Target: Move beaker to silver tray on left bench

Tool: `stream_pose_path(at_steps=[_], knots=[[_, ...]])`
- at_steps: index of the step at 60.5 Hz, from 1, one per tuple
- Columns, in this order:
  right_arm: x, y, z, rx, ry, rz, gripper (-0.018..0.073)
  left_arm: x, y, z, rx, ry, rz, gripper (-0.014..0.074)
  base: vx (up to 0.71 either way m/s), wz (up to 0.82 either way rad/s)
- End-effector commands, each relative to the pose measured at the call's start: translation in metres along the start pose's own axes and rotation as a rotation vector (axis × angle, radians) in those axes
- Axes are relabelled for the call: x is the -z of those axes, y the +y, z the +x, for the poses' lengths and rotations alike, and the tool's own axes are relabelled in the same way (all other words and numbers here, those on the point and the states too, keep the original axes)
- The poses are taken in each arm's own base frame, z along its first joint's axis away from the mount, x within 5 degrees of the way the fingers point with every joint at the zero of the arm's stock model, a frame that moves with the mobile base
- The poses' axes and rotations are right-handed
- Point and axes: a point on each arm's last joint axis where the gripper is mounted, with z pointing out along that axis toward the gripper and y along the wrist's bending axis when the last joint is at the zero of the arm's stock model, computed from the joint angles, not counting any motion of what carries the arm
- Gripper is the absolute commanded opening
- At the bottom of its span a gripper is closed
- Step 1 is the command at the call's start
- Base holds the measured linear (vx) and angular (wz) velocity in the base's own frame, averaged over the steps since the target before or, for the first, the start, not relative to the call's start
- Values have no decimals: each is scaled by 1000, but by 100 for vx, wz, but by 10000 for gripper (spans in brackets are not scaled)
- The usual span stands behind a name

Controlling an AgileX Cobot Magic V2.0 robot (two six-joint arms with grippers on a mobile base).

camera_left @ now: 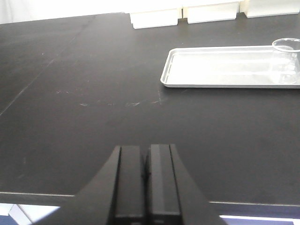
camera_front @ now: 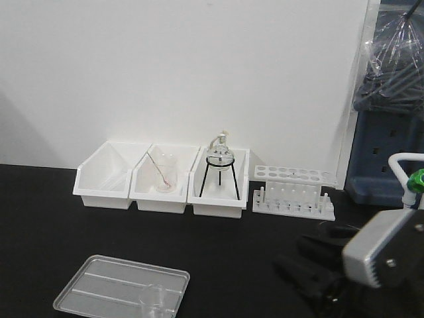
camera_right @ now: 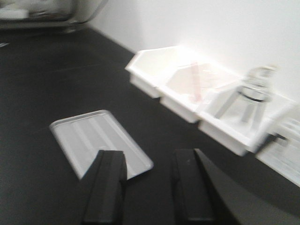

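**Beaker sits on the tray**

Beaker (camera_front: 156, 299) stands upright on the silver tray's (camera_front: 99, 291) near right corner, on the left bench (camera_front: 40, 218). Left gripper (camera_left: 145, 180) is pinched together, empty. Right gripper (camera_right: 149, 187) is partly open, empty. White bins (camera_front: 159, 179) line the wall.

Front cam looks down across my bench toward the wall at 12 o'clock. Both my wrist cams sit low, sharing the silver tray (camera_left: 225, 68).

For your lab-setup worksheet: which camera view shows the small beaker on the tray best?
The left wrist view: the beaker stands on the silver tray, though cut off at the frame's edge. The front view shows it faint at the bottom edge. The right wrist view doesn't show it.
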Motion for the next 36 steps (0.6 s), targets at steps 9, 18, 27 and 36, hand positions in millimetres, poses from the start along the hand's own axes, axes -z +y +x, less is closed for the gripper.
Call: stream_pose_path(at_steps=[9, 18, 27, 36], knots=[[97, -21, -6, -170, -108, 328, 144, -2, -1, -1, 3, -68, 5, 1, 0, 0], [147, -19, 24, -107, -139, 514, 6, -2, -1, -1, 3, -68, 5, 1, 0, 0], [169, -5, 70, -66, -185, 649, -16, -2, -1, -1, 3, -68, 5, 1, 0, 0], [157, -5, 114, -125, -140, 692, -15, -1, -1, -1, 3, -68, 5, 1, 0, 0]])
